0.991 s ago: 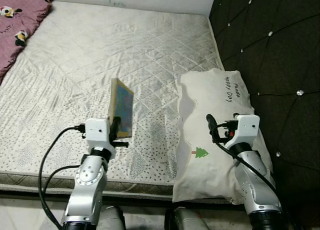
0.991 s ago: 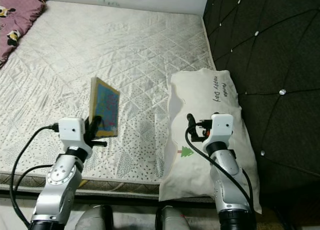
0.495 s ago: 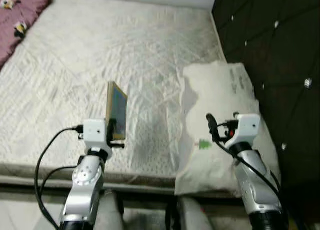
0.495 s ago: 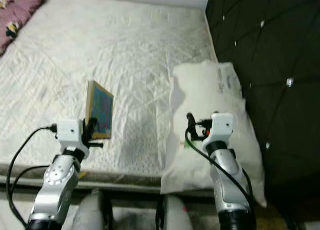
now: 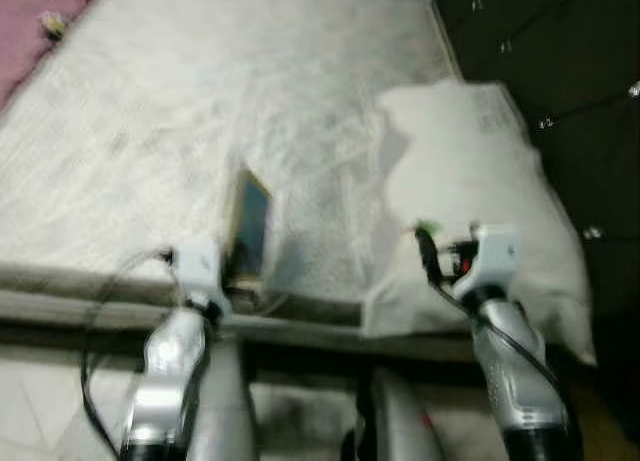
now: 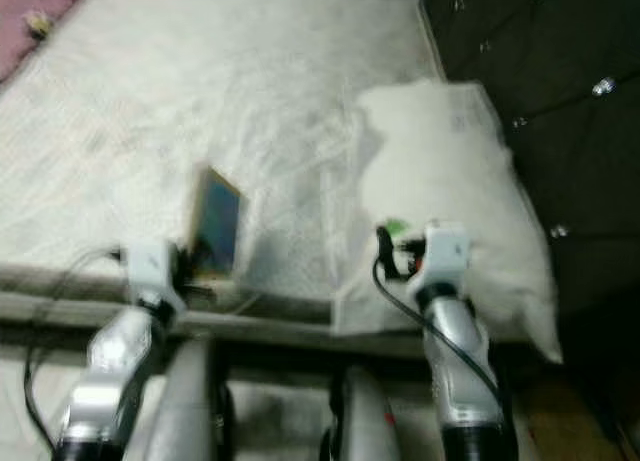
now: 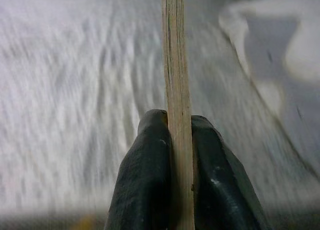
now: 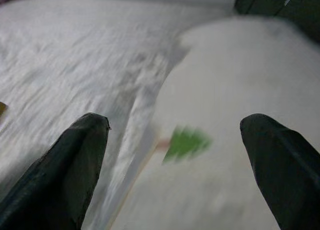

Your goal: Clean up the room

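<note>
we find the left end effector (image 7: 172, 190) clamped on the lower edge of a thin picture board, held upright above the near edge of the bed (image 5: 150, 111). the right end effector (image 8: 175, 155) stands wide apart and holds nothing, poised over the near end of a white pillow (image 5: 470, 171) lying along the bed's right edge beside the dark headboard (image 5: 560, 51). a pink blanket (image 5: 40, 21) lies at the far left corner. the head views are blurred. in our judgement the board is collected but not yet put away; blanket and pillow remain unattended.
</note>
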`<state>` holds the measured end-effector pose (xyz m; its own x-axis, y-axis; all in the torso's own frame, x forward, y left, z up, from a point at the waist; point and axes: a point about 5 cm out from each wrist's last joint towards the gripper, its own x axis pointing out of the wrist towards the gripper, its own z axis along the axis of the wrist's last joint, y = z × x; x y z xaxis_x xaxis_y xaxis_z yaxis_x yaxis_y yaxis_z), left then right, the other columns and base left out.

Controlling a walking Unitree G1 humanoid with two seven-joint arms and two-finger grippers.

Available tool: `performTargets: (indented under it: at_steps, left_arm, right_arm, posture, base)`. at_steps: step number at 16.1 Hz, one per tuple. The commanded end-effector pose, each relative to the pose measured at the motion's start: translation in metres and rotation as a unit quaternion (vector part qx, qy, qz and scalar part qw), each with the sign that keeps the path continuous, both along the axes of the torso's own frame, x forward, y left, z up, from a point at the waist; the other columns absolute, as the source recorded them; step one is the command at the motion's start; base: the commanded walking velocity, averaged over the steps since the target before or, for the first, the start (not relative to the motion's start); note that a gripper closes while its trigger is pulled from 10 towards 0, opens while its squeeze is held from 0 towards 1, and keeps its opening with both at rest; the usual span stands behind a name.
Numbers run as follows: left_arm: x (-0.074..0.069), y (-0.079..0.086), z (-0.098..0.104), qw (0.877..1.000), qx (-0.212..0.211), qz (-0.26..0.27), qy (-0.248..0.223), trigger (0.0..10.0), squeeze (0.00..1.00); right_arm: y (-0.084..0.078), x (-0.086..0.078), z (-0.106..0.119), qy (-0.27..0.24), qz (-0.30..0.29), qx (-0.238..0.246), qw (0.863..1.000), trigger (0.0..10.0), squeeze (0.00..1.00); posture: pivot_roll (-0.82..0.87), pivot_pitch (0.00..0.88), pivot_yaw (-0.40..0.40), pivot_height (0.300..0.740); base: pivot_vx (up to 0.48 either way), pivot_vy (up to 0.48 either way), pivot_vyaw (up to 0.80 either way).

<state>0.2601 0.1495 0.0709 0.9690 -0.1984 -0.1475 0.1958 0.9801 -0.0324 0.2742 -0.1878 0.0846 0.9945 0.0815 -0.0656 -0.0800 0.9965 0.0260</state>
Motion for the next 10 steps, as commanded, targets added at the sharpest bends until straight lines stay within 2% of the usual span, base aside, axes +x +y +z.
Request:
performTargets:
  at_steps: [1, 3, 7, 10]
  left_arm:
    - [0.009, 0.003, 0.015, 1.000, -0.013, -0.004, -0.027, 10.0, 0.00]
    - [0.016, 0.003, 0.016, 0.999, -0.042, -0.011, -0.011, 10.0, 0.00]
    - [0.033, 0.006, 0.029, 0.996, -0.083, -0.026, -0.027, 10.0, 0.00]
    - [0.050, 0.005, 0.033, 0.989, -0.148, -0.011, -0.023, 10.0, 0.00]
  right_arm:
    - [-0.003, 0.000, 0.004, -0.006, -0.003, -0.002, 1.000, 10.0, 0.00]
    - [-0.006, -0.003, 0.005, -0.004, -0.006, -0.007, 1.000, 10.0, 0.00]
    - [-0.016, -0.017, 0.011, -0.004, -0.019, -0.018, 1.000, 10.0, 0.00]
    - [-0.021, -0.042, 0.007, 0.016, -0.024, -0.028, 0.999, 10.0, 0.00]
  posture:
    - [-0.02, 0.156, -0.076, 0.626]
    - [-0.04, 0.186, -0.082, 0.626]
    - [-0.08, 0.225, -0.089, 0.626]
    - [-0.14, 0.248, -0.101, 0.626]
  base:
    - [0.000, 0.000, 0.00]
    - [0.000, 0.000, 0.00]
    - [0.000, 0.000, 0.00]
    - [0.000, 0.000, 0.00]
